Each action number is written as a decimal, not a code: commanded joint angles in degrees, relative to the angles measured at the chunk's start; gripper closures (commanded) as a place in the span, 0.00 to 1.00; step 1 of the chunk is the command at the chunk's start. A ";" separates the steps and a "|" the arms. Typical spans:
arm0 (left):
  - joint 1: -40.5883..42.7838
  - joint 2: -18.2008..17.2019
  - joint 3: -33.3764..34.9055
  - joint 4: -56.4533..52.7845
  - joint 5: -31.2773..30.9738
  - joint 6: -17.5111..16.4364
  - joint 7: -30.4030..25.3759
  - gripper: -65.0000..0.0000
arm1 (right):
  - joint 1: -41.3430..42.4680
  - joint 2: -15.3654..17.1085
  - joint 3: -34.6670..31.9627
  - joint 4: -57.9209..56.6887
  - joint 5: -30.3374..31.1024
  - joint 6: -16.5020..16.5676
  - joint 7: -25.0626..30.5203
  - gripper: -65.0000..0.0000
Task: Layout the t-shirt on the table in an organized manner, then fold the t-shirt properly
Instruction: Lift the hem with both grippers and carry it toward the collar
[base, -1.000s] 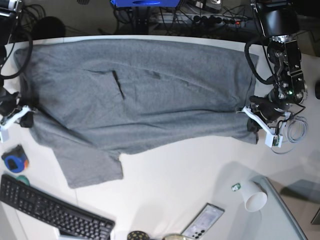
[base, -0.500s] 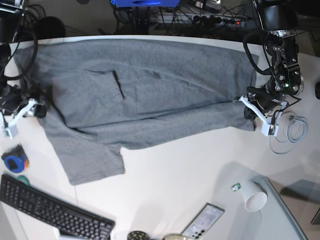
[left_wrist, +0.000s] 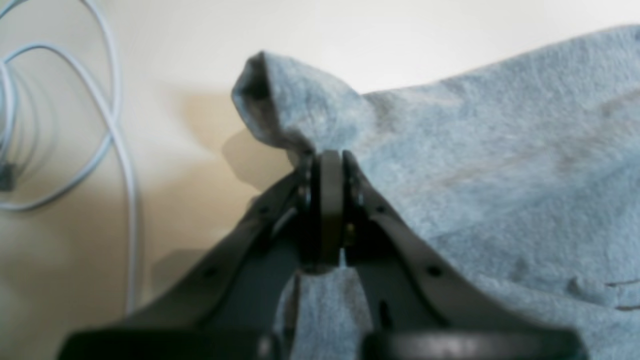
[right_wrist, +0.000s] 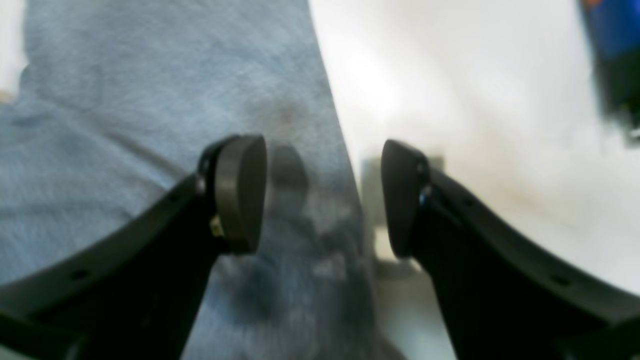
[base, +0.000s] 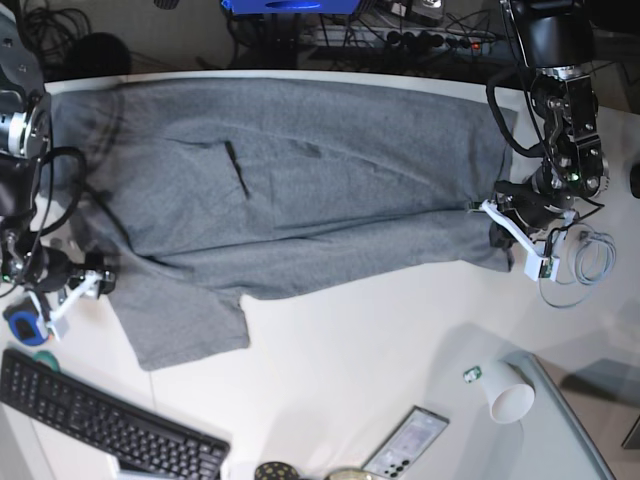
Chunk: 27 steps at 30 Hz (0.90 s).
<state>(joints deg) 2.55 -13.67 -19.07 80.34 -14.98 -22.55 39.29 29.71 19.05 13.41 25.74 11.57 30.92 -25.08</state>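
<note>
The heather-grey t-shirt lies spread across the white table, with one sleeve hanging toward the near side. In the base view my left gripper is at the shirt's right corner. The left wrist view shows that gripper shut on a bunched fold of grey t-shirt. My right gripper sits at the shirt's left edge beside the sleeve. Seen from the right wrist, this gripper is open and holds nothing. One fingertip hangs over the t-shirt, the other over bare table.
A black keyboard and a blue round object lie at the near left, close to my right arm. A coiled white cable lies just right of my left gripper, the same cable in the left wrist view. A paper cup and a phone sit near the front.
My right gripper has opened, let go of the shirt's left edge, and moved toward the near side beside the sleeve. The left gripper still pinches the right corner, shifted only slightly.
</note>
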 joint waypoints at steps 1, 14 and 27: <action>-0.74 -0.79 -0.23 0.94 -0.45 -0.18 -1.00 1.00 | 2.59 1.30 -0.09 -1.25 0.43 0.25 2.09 0.47; -0.83 -1.49 -0.23 0.94 -0.45 -0.18 -1.00 1.00 | 1.89 -0.19 -0.18 -3.98 0.43 0.25 4.73 0.49; -0.92 -1.58 -0.23 0.94 -0.45 -0.18 -1.00 1.00 | 1.80 -0.19 0.35 -3.54 0.51 0.51 9.21 0.99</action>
<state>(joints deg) 2.52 -14.44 -19.03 80.34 -15.00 -22.57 39.29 29.80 17.93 13.52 21.10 11.53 30.92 -17.06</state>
